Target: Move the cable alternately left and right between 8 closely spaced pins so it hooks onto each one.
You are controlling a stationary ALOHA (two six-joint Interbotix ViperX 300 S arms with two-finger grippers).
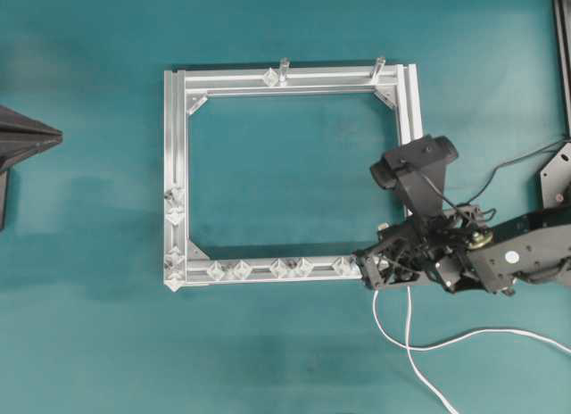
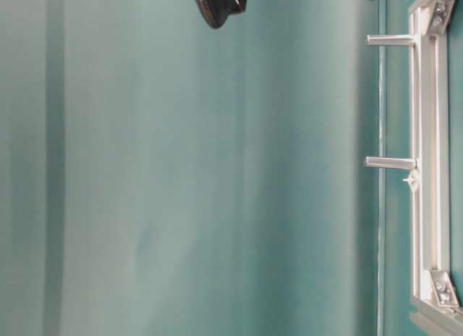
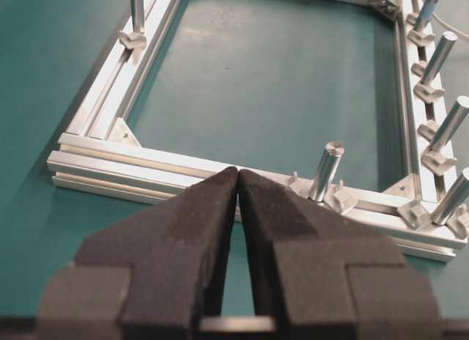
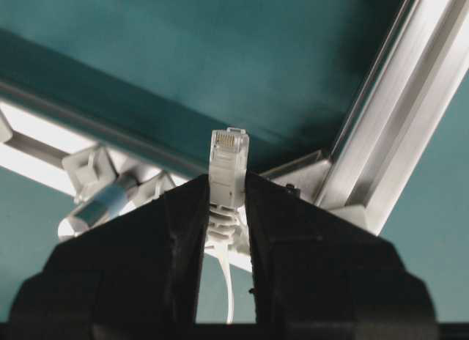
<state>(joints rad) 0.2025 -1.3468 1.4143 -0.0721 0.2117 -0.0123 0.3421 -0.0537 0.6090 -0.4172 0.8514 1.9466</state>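
White cable point(image 4: 228, 180) plug clamped in right pincer point(image 4: 227, 201), aluminium frame point(image 1: 175, 164) corner just beyond, left pincer point(image 3: 238, 180) closed, empty.

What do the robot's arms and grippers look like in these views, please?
Both grippers, left and right, have chunky matte-black, foam-textured fingers tapering to wedge tips. The right arm is black, carries a small round white sticker, thin black wires, and a black wrist camera.

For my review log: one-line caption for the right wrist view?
Right gripper clamps the cable plug upright near the frame's corner.
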